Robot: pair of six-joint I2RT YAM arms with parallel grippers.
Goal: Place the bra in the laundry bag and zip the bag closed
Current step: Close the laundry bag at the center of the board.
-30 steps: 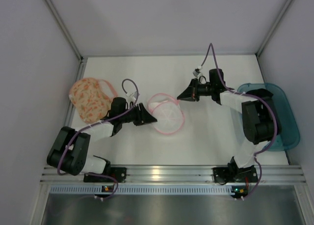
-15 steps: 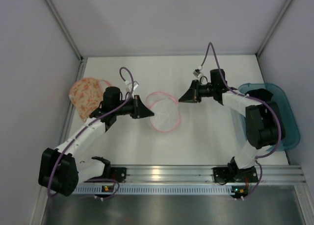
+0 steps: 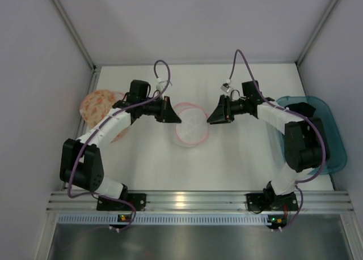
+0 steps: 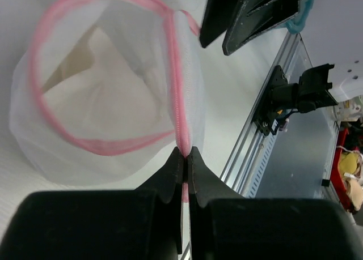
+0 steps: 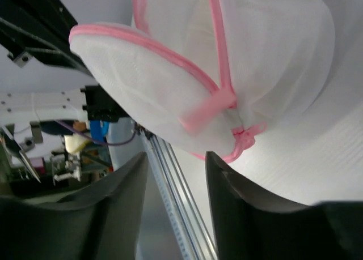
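Left gripper (image 4: 186,152) has just pinched shut on the pink rim (image 4: 177,90) of the white pouch (image 4: 102,101). Your right gripper (image 5: 176,158) has parted its jaws beside it and holds nothing. That pouch is your target. The bra (image 3: 95,104) lies well apart at the far left, untouched. The bra is still outside the pouch, so bagging hasn't begun.
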